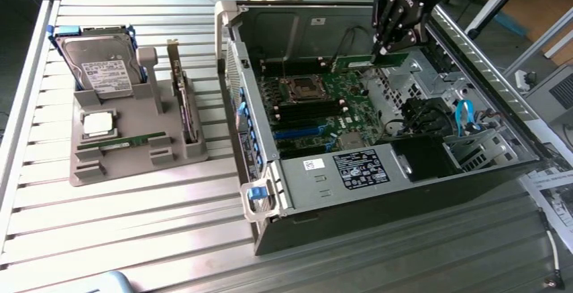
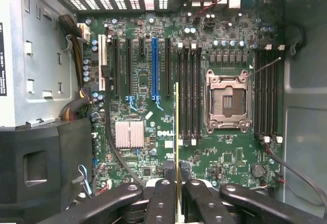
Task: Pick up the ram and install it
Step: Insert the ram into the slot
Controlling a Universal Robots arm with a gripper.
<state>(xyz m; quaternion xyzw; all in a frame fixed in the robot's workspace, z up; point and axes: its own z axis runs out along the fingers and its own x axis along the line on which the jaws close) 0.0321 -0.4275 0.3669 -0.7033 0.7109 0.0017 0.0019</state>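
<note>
Now we hold the ram (image 2: 177, 127) edge-down, the pincer (image 2: 177, 178) clamped on it, parallel to the memory slots (image 2: 189, 96) for alignment.

Green ram (image 1: 391, 60), black gripper (image 2: 177, 180), green motherboard (image 2: 240, 152) with one blue slot (image 2: 154, 68), grey tray (image 1: 134, 165)

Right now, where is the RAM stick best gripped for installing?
Take the RAM stick along its upper long edge, from above, clamped across its two flat faces, as the gripper has it. The thin board hangs edge-down over the motherboard, its lower edge free.
</note>
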